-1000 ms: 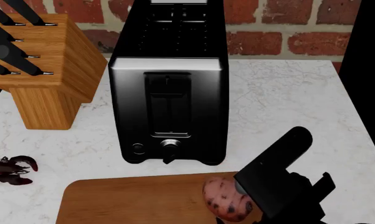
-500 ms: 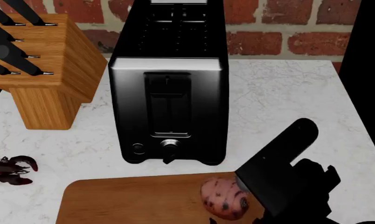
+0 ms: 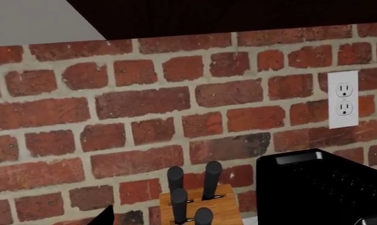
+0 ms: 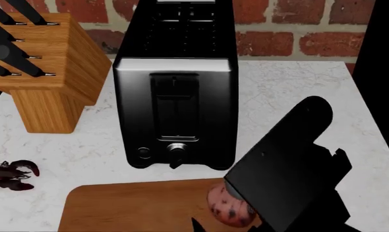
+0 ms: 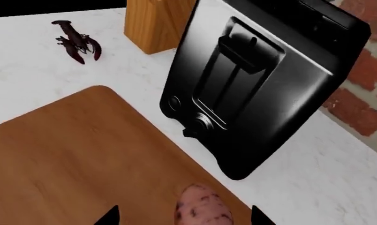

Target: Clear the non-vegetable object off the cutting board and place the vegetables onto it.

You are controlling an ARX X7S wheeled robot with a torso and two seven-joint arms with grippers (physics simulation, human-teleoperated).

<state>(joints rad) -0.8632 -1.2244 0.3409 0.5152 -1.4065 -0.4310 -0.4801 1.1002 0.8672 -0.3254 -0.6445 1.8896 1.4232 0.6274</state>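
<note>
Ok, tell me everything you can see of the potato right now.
The potato is an oval, pinkish-red tuber with dark spots and a matt skin. It lies on the reddish-brown wooden cutting board, near the edge that faces the toaster. In the head view the right arm covers part of it. In the right wrist view it sits between the two dark fingertips of the right gripper, with a gap showing on each side; its lower end is cut off by the frame.
</note>
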